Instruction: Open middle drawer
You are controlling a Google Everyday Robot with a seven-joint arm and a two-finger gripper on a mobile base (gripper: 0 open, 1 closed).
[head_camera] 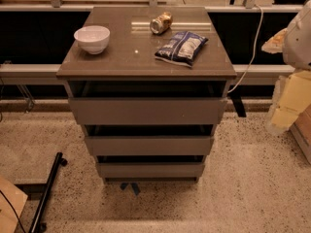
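Note:
A grey-brown cabinet stands in the middle of the camera view with three handleless drawer fronts stacked under its top. The middle drawer [148,145] is the in-between front, below the tallest one [147,111] and above the narrowest one [149,170]. A dark gap runs above each front. The middle front sits in line with the other two. My gripper [287,105] shows as pale yellow parts at the right edge, below the white arm shell [299,35]. It is well to the right of the cabinet and touches no drawer.
On the cabinet top [121,57] stand a white bowl [92,38], a tipped can [161,23] and a blue chip bag [181,47]. A white cable [250,47] hangs at the right. A black bar [47,193] lies on the speckled floor at lower left.

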